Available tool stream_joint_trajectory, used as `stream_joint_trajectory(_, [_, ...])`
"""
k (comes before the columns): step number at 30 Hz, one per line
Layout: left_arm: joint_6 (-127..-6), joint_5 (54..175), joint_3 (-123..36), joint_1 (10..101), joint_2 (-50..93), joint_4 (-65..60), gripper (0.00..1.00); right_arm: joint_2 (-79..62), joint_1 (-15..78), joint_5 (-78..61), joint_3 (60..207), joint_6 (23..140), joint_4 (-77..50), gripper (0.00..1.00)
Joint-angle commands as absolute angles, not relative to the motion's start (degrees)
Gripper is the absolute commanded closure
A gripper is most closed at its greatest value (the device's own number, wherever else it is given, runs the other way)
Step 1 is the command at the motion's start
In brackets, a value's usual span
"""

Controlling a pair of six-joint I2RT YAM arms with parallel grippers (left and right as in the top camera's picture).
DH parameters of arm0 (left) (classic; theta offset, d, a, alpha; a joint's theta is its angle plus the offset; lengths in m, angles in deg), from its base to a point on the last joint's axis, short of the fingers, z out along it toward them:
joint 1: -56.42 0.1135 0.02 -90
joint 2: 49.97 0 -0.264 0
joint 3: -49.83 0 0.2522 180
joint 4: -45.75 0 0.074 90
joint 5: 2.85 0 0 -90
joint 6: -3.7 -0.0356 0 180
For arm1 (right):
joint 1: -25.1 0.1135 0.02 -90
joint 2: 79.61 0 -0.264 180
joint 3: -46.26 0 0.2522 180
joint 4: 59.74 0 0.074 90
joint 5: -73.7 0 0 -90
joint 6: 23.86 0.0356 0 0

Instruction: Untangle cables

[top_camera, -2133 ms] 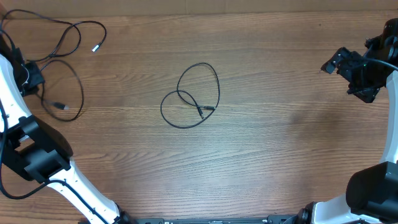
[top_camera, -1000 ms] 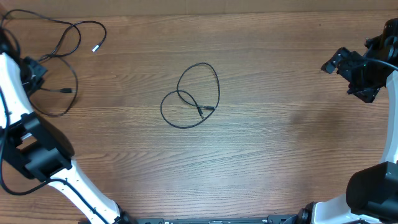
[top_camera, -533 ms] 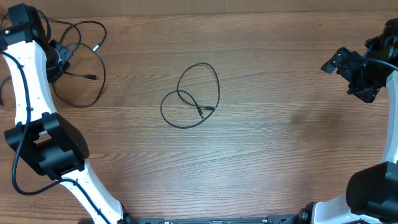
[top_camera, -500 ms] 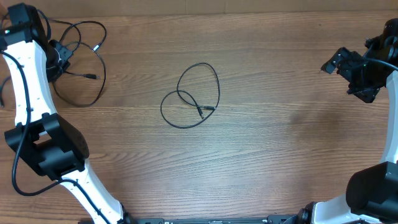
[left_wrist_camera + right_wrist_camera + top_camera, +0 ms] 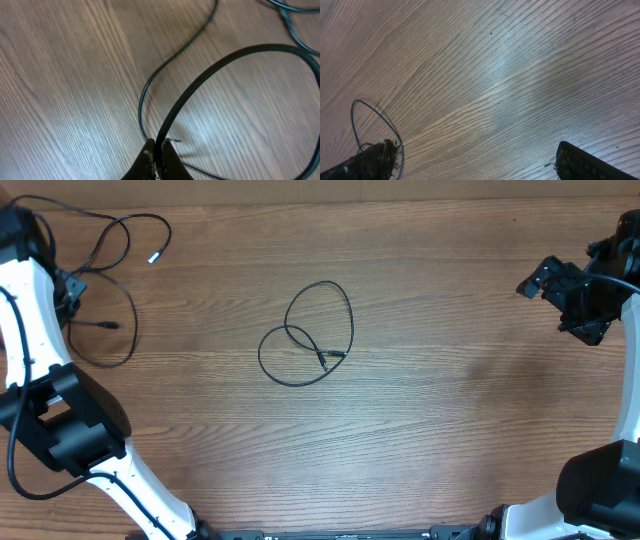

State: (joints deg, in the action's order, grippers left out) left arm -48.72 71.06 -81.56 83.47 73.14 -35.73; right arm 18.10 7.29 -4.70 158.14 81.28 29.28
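My left gripper [image 5: 72, 286] sits at the far left of the table, shut on a black cable [image 5: 210, 70]. In the left wrist view the cable rises from between the closed fingertips [image 5: 150, 150] and arcs off to the right. That cable's loop [image 5: 128, 330] trails to the right of the gripper, with a small plug [image 5: 106, 325] inside it. A second cable [image 5: 120, 230] with a silvery-white tip [image 5: 153, 257] lies at the top left. A third cable [image 5: 305, 340] lies alone as a double loop mid-table. My right gripper [image 5: 550, 308] hangs open at the far right, with nothing between its fingers.
The table [image 5: 450, 430] is bare brown wood. In the right wrist view, part of the middle cable's loop [image 5: 370, 107] shows by the lower left finger [image 5: 372, 160]. The left arm's white links [image 5: 30, 330] run down the table's left edge.
The left gripper has swung back to the left and down from its place half a second ago, dragging the held cable's loop and plug with it. The right arm and the middle cable have not moved.
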Motion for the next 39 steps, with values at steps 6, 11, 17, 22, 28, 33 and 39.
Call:
stream_joint_trajectory(6, [-47.76,68.61,-76.16,86.18,71.63,-31.77,0.66,18.19,7.34,-4.66,158.27,81.08,29.13,0.0])
stream_joint_trajectory(11, [-48.41,69.98,-76.16,86.13,71.63,-31.77,0.44,18.19,7.34,-4.66,158.27,81.08,29.15,0.0])
stream_joint_trajectory(17, [-54.71,76.74,-78.17,85.81,71.37,-33.28,0.47,18.19,7.34,-4.66,158.27,81.08,29.15,0.0])
stream_joint_trajectory(22, [-75.65,101.02,-83.57,83.8,70.84,-37.39,0.74,18.19,7.34,-4.66,158.27,81.08,29.13,0.0])
stream_joint_trajectory(28, [-83.34,118.44,-82.15,76.95,70.93,-39.97,0.0,18.19,7.34,-4.66,158.27,81.08,29.13,0.0])
stream_joint_trajectory(33, [-84.63,112.89,-77.62,67.51,71.1,-41.11,0.01,18.19,7.34,-4.66,158.27,81.08,29.13,0.0])
stream_joint_trajectory(39, [-80.89,104.96,-70.21,56.19,71.1,-41.35,0.07,18.19,7.34,-4.66,158.27,81.08,29.13,0.0])
